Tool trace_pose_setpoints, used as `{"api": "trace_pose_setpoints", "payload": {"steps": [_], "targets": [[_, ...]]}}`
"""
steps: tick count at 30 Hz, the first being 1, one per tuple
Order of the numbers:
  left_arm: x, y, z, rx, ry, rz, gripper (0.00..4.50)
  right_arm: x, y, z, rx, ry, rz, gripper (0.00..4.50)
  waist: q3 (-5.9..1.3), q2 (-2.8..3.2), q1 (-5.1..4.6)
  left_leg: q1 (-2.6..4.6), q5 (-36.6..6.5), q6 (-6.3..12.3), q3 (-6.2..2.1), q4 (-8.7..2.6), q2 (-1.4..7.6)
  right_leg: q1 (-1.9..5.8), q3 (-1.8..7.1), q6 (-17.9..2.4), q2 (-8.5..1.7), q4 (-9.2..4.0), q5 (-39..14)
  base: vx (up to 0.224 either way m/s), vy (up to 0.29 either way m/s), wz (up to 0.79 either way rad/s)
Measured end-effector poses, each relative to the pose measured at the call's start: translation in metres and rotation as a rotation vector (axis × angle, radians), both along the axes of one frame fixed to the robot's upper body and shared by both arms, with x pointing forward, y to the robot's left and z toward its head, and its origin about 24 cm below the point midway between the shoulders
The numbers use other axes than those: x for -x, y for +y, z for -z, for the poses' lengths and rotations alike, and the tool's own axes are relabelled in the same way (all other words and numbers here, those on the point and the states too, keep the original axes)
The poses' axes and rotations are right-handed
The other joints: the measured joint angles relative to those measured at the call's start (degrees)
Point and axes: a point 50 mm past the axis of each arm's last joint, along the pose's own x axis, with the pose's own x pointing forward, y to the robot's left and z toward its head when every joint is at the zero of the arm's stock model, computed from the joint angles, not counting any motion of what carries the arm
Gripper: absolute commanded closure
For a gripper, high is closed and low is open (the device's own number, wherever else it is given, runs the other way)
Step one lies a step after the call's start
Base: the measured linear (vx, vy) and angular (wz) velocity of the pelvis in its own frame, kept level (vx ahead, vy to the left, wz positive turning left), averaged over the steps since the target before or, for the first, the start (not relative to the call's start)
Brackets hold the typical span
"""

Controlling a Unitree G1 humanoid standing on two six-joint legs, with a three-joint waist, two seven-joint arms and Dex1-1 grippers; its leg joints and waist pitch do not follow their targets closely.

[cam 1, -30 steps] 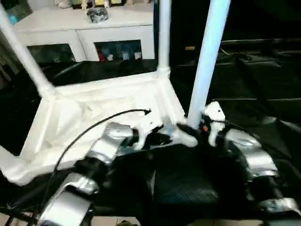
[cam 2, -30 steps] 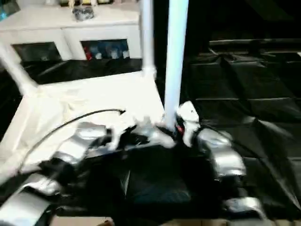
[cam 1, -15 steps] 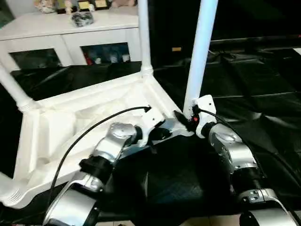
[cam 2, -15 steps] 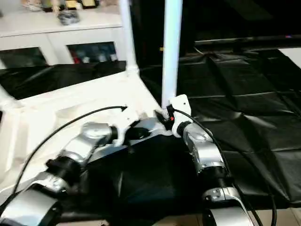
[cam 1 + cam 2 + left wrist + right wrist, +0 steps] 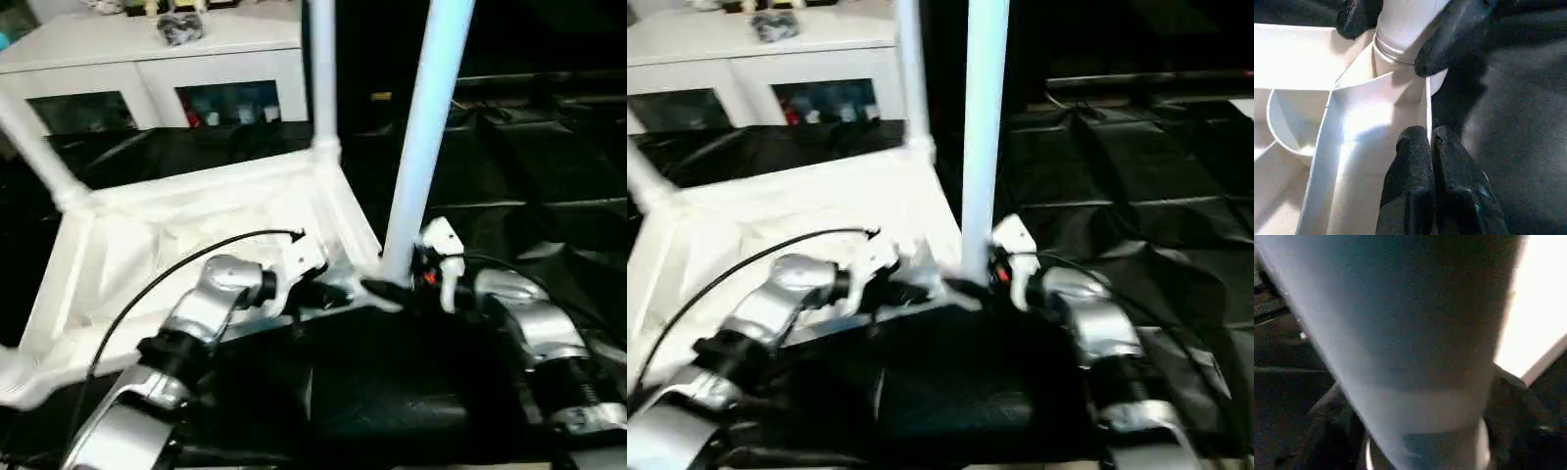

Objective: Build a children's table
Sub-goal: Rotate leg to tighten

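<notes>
Left eye view, centre: your right claw [image 5: 397, 289] clamps the last leg [image 5: 423, 147] at its socket, your left claw [image 5: 1431, 147] pinches the tabletop [image 5: 186, 235] rim, and three legs look fitted.

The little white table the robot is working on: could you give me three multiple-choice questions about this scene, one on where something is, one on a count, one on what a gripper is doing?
1. Where is the white cabinet?
A. Behind the tabletop
B. Under the robot's right arm
C. On top of the tabletop

2. How many legs stand up from the tabletop in the left eye view?
A. One
B. Four
C. Six

3. What is the left gripper doing?
A. Hanging open in the air
B. Pinching the tabletop's thin wall
C. Holding a screwdriver

Answers:
1 A: the cabinet stands beyond the tabletop's far edge.
2 B: the far left leg, the far right leg and the two near legs rise from corners.
3 B: its two black fingers close on the wall beside the near right leg, which the right gripper clasps.
</notes>
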Motion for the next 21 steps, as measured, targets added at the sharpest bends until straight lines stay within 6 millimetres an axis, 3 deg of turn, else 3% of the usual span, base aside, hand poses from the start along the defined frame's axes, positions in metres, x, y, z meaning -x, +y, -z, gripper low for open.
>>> {"api": "trace_pose_setpoints", "payload": {"steps": [9,21], "targets": [[0.005,0.006,-0.003,0.002,0.016,0.069,4.50,0.007,0.003,-0.005,-0.015,0.004,-0.109,1.96,0.01,-0.02,0.31,-0.01,0.0,0.00,0.04,0.03,-0.01,0.02,0.01,0.0,-0.02,0.02,0.0,0.000,0.000,0.00],[0.006,0.006,-0.002,-0.001,0.021,0.064,4.50,0.012,0.007,-0.002,-0.028,0.008,-0.097,1.99,0.00,-0.01,0.45,0.01,0.0,-0.01,0.04,0.05,-0.01,0.04,0.02,0.0,-0.03,0.05,0.0,0.000,0.000,0.00]]}}
